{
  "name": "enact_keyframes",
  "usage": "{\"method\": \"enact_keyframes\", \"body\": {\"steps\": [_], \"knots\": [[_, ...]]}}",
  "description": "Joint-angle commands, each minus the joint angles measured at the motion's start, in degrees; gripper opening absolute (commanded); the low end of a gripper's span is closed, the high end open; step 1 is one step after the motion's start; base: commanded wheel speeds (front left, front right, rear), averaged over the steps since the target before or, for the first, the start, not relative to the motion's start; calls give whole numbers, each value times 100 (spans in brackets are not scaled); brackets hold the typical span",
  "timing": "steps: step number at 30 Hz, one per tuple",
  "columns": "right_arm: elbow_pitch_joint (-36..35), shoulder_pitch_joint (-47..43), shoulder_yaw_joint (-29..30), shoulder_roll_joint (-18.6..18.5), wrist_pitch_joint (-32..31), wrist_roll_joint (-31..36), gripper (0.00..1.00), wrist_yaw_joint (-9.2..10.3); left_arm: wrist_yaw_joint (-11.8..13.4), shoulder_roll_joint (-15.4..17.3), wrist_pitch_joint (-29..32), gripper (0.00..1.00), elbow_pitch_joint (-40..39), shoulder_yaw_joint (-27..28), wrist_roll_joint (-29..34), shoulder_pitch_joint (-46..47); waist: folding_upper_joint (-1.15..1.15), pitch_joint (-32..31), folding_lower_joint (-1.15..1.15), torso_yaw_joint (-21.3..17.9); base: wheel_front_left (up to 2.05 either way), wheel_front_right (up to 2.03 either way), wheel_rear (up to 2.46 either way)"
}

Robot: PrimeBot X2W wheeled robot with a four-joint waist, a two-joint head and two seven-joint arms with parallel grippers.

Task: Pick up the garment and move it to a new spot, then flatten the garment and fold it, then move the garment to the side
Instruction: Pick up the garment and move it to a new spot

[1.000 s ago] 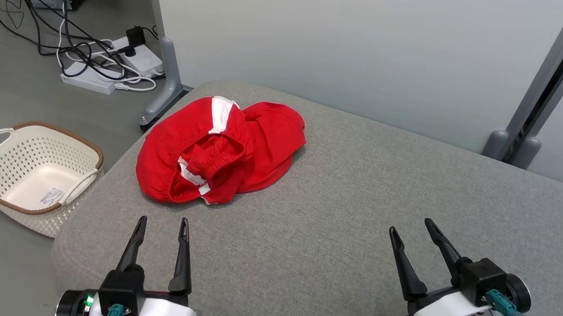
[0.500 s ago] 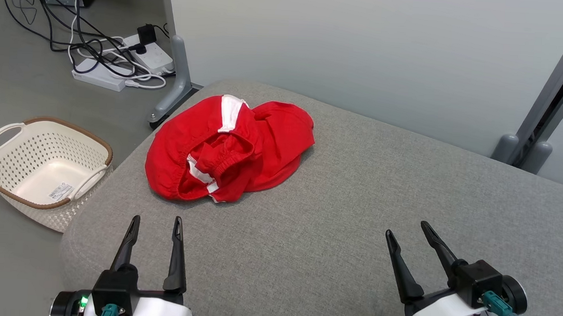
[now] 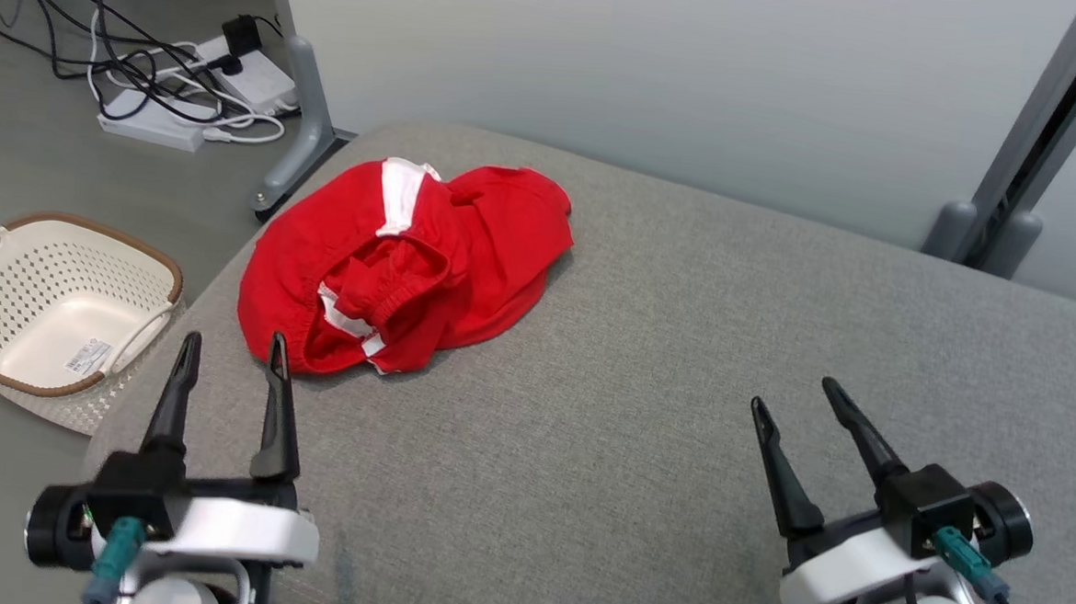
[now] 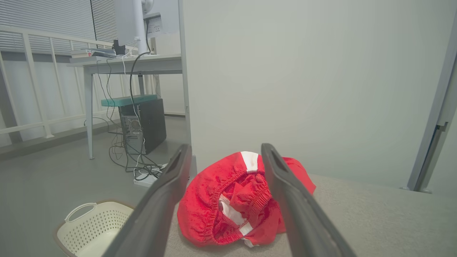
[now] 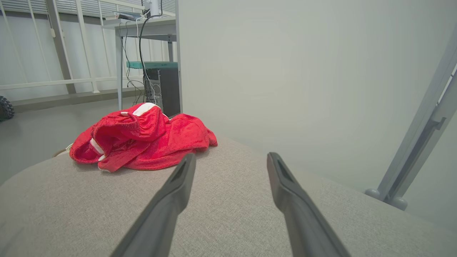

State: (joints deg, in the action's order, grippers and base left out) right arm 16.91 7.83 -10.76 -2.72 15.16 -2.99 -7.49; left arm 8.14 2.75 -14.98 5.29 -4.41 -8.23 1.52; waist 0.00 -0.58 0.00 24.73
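Toward the far-left corner of the grey upholstered pad, close to its edge, the red garment lies in a crumpled heap with white stripes and a gathered elastic waistband turned toward the near side. In the head view its long axis runs from about 8 o'clock up to about 2 o'clock, with the thick, bunched waistband in the near-left half and a flatter lobe of cloth at the far-right end. The left tool is clearly the nearer one: its fingers stand apart with nothing between them, and the garment lies at about 1 o'clock from their tips. The inner fingertip lines up with the near-left hem in the head view, though it hangs clear above the cloth. The left wrist view puts the heap nearly straight ahead, framed between the two fingers. The right tool, likewise spread and empty, hovers over bare pad well apart from the heap, which lies at roughly 10 o'clock from it. My judgement is that the pick-up falls to the left arm, with a short reach forward and slightly to 1 o'clock onto the waistband fold. A perforated basket stands on the floor at 9 o'clock of the left tool, off the pad's edge.
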Motion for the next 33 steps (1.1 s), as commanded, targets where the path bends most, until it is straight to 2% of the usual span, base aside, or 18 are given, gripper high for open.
{"method": "enact_keyframes", "body": {"steps": [1,3,6,9,10,14,17,23,33], "knots": [[-76,143,69,-39,14,148,100,0,-162,37,-19,100,7,122,51,254,0,305,0,-194,0,0,0],[-164,260,97,-35,14,262,100,0,-394,67,-19,100,211,298,-79,476,0,522,0,-305,0,0,0],[-293,467,33,-43,14,434,100,0,-637,283,-19,100,580,521,-108,1059,0,852,0,-486,0,0,0],[-411,636,-63,-74,13,542,100,0,-951,584,37,100,1235,489,-94,1642,0,1153,0,-659,0,0,0],[-468,749,-208,-103,14,622,100,0,-1254,808,324,100,1680,404,-230,2106,0,1328,0,-787,0,0,0],[-518,940,-413,-228,14,686,100,0,-1506,1208,981,100,2472,257,-534,2958,0,1639,0,-996,0,0,0],[-580,1057,-567,-253,14,727,100,0,-1550,1467,1403,100,3032,152,-774,3522,0,1828,0,-1127,0,0,0],[-623,1193,-752,-264,13,675,100,0,-1567,1726,2203,100,4079,-18,-1300,4319,0,2093,0,-1381,0,0,0],[-473,1255,-900,-213,13,634,100,0,-1557,1866,3277,100,5043,-322,-1929,4976,0,2319,0,-1549,0,0,0]]}}
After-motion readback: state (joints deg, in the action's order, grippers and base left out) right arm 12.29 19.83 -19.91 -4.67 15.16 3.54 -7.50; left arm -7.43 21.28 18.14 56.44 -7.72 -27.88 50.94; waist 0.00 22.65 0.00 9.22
